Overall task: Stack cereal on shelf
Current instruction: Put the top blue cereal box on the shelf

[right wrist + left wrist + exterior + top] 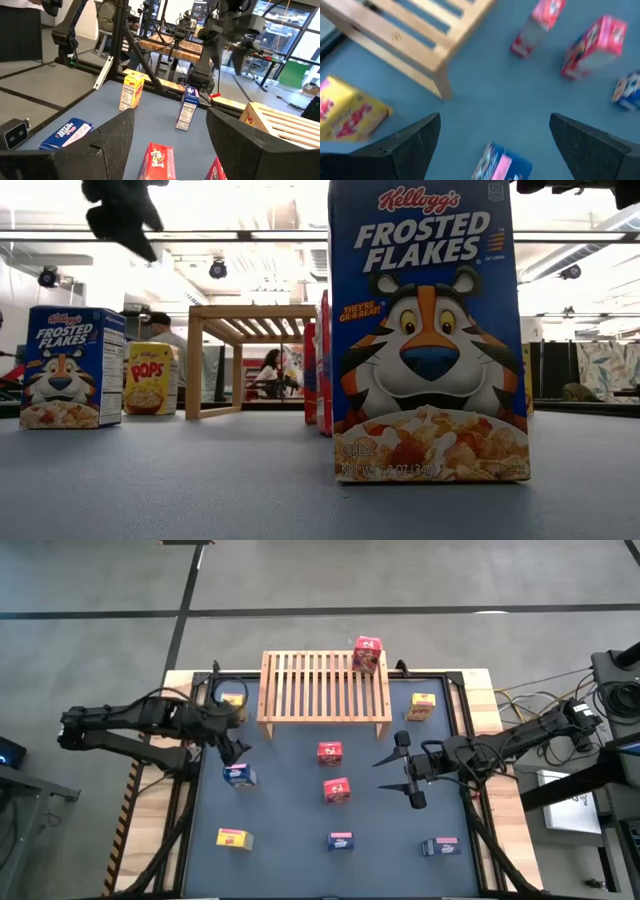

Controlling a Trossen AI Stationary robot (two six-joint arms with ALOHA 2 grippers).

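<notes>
Currently we see one red cereal box (368, 653) standing on the wooden shelf (325, 688) at its far right corner; the other eight boxes sit on the bench (290, 820); left tool (236, 748) hovers, fingers wide apart, above a blue Frosted Flakes box (238, 775) near the shelf's left leg; right tool (408, 770) fingers apart, empty, hanging right of two red boxes (333, 772) mid-bench.

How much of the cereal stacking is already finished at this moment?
Done: one red box stands on the shelf at its far right corner. In hand: nothing; the left gripper hangs open over a blue box, and the right gripper is open and empty. Left: the eight boxes on the table.
</notes>
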